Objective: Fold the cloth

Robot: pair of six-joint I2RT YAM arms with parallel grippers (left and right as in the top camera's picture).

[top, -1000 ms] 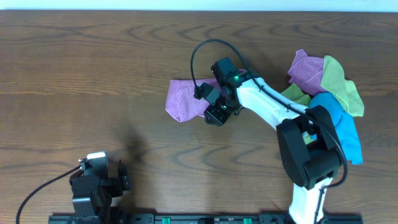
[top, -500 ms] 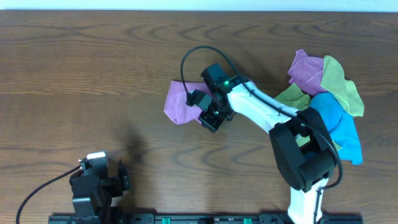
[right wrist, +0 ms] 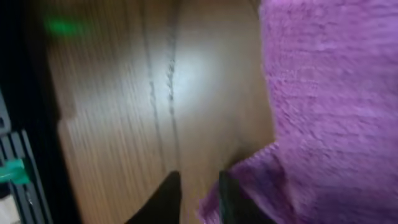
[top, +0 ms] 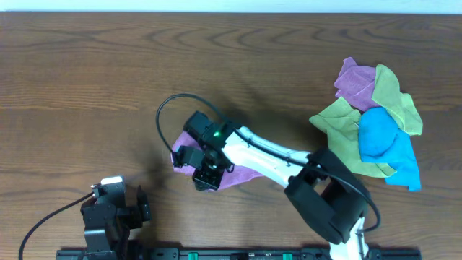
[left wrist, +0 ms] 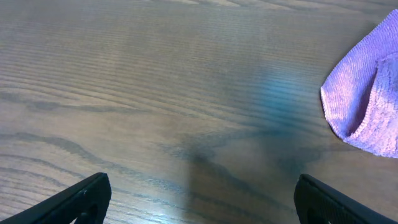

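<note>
A purple cloth (top: 242,175) lies crumpled on the wooden table, left of centre and near the front. My right gripper (top: 205,173) sits on its left part, with narrow jaws pinching the cloth's edge. The right wrist view is blurred; the cloth (right wrist: 329,106) fills its right side and wraps the right finger of the gripper (right wrist: 198,194). My left gripper (top: 136,208) rests open and empty at the front left, apart from the cloth. The left wrist view shows its fingertips (left wrist: 202,202) wide apart over bare wood, with a corner of the cloth (left wrist: 367,106) at the right.
A pile of other cloths (top: 379,126), purple, green and blue, lies at the right side of the table. The right arm's black cable (top: 167,108) loops above the gripper. The table's front edge runs just below the left arm's base.
My right gripper has moved left and toward the front, dragging the purple cloth with it from the table's middle. The left arm has not moved.
</note>
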